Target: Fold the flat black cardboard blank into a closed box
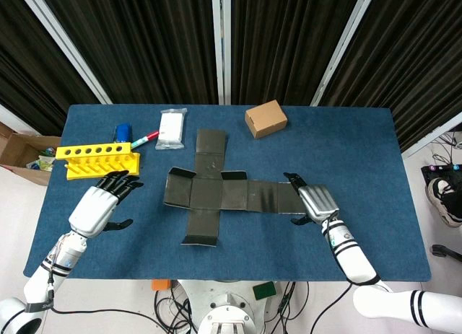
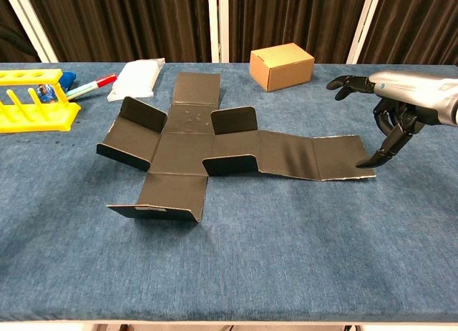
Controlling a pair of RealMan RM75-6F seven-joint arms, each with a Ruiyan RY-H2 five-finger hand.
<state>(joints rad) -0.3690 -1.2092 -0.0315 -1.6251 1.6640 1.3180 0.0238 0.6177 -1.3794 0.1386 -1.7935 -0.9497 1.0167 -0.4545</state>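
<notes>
Right hand (image 2: 401,106) fingers (image 2: 383,151) spread, hovering over the blank (image 2: 236,156) edge (nothing held); left hand (image 1: 101,204) open, apart.

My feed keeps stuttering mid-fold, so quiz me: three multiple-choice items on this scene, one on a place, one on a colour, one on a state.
1. Where is the right hand?
A. at the black cardboard blank's right end
B. over the yellow rack
C. on the brown box

2. What colour is the rack at the table's left?
A. red
B. yellow
C. green

3. What state is the blank in?
A. closed box
B. spread out, some flaps raised
C. rolled up

Key:
1 A, its fingertips hover over the end panel.
2 B, it is bright yellow in both views.
3 B, the panels lie open.
</notes>
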